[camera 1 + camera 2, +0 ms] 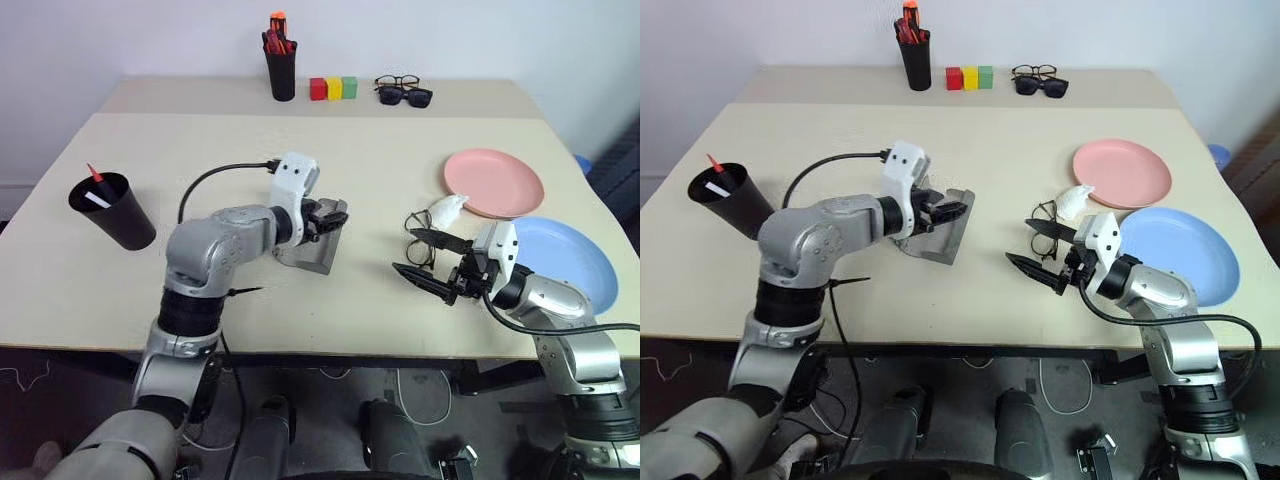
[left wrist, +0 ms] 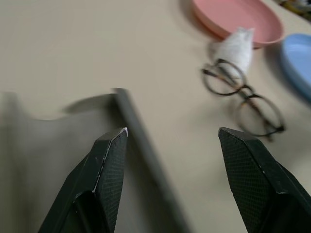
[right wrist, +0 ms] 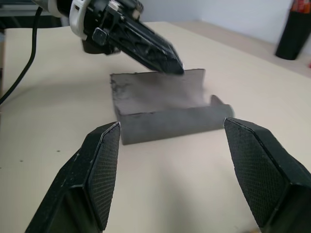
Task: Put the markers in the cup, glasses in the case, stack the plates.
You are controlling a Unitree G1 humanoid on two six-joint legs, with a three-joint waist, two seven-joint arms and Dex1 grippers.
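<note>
Head views: the glasses (image 1: pixel 421 237) lay on the table (image 1: pixel 400 170) right of centre in the frame, just below and left of the pink plate (image 1: pixel 494 182) and left of the blue plate (image 1: pixel 565 260), with a small white crumpled object (image 1: pixel 446 209) touching or just beside their upper rim. Their long axis ran roughly from upper right to lower left, lenses stacked one above the other in the frame; I could not tell which way the temples pointed.

The right gripper (image 1: pixel 430 263) sat just below and right of the glasses, fingers spread and empty, pointing toward frame left. It was plainly the nearer arm to the glasses.

The case (image 1: pixel 312 248) lay open at frame centre, well apart to the left of the glasses, its long axis tilted from upper right to lower left. The left gripper (image 1: pixel 332 214) hovered over the case's upper edge, fingers parted, nothing held; contact with the case could not be judged.

The cup (image 1: pixel 115 212) stood at far left, markers (image 1: pixel 95 187) already in it.

Judgement: the next move turned on the left gripper closing on the case.
</note>
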